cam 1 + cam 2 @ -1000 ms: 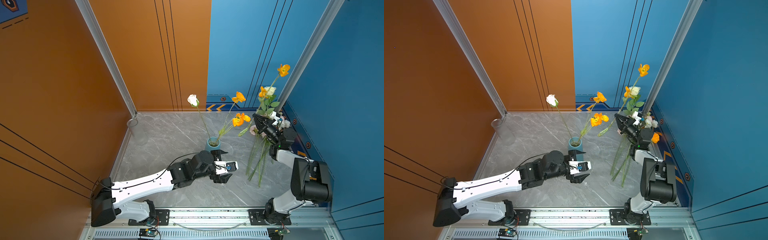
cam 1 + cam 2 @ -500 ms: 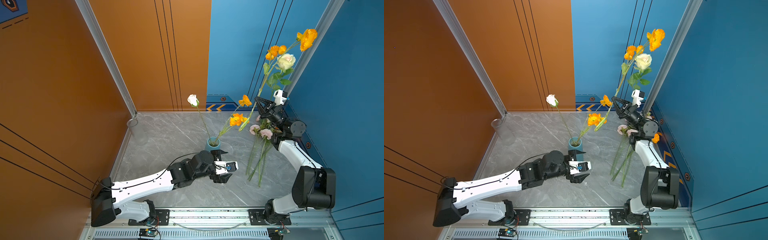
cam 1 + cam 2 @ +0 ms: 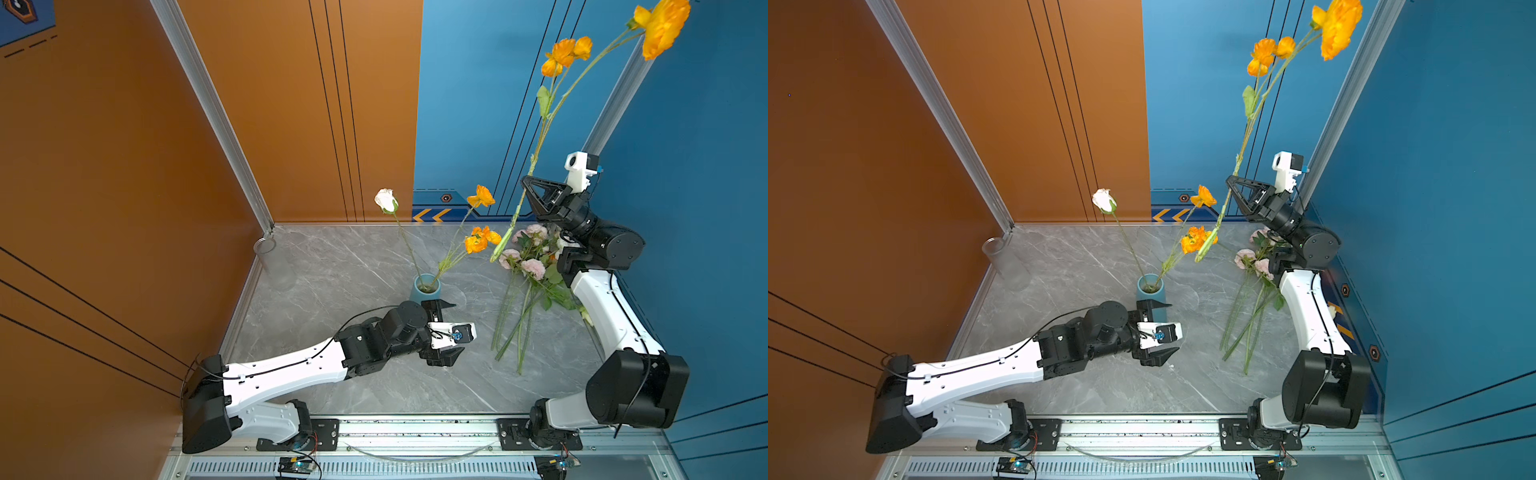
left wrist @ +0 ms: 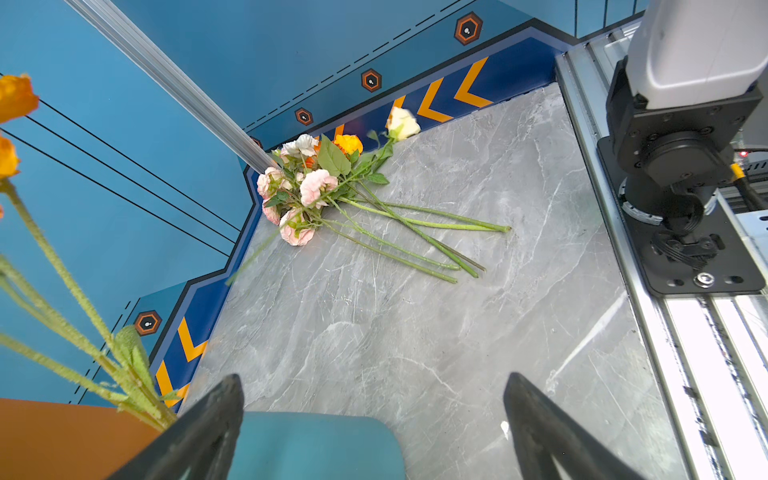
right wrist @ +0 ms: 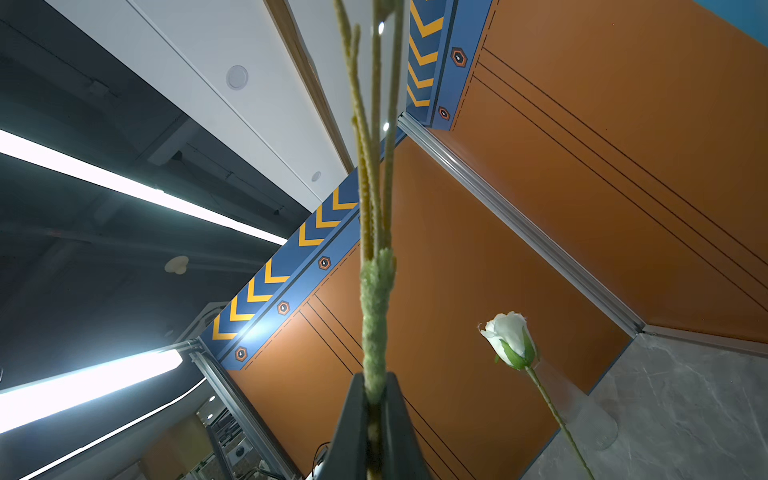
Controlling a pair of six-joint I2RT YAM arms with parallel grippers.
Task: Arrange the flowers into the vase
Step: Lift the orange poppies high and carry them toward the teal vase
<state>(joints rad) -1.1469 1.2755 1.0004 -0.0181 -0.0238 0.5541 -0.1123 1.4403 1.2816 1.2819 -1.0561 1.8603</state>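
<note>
A teal vase (image 3: pixel 424 287) (image 3: pixel 1150 289) stands mid-table with a white rose (image 3: pixel 385 200) and orange flowers (image 3: pixel 480 240) in it. My left gripper (image 3: pixel 449 331) (image 4: pixel 374 382) is open low beside it, and the vase's side (image 4: pixel 311 444) shows between the fingers, close to one of them. My right gripper (image 3: pixel 525 192) (image 3: pixel 1229 183) (image 5: pixel 376 399) is raised and shut on the fuzzy green stem (image 5: pixel 376 316) of an orange-blossomed flower (image 3: pixel 663 25), which slants up against the blue wall. The remaining flowers (image 3: pixel 528 266) (image 4: pixel 316 187) lie in a bunch at the right rear corner.
An empty clear glass (image 3: pixel 270 257) (image 3: pixel 1005 262) stands in the left rear corner. Orange and blue walls close in three sides. A metal rail (image 3: pixel 415 428) with both arm bases runs along the front. The right arm's base (image 4: pixel 681 166) stands near the bunch.
The right gripper has risen from the bunch with the orange flower. A white rose lifted with it half a second ago is no longer on it. The left arm has not moved.
</note>
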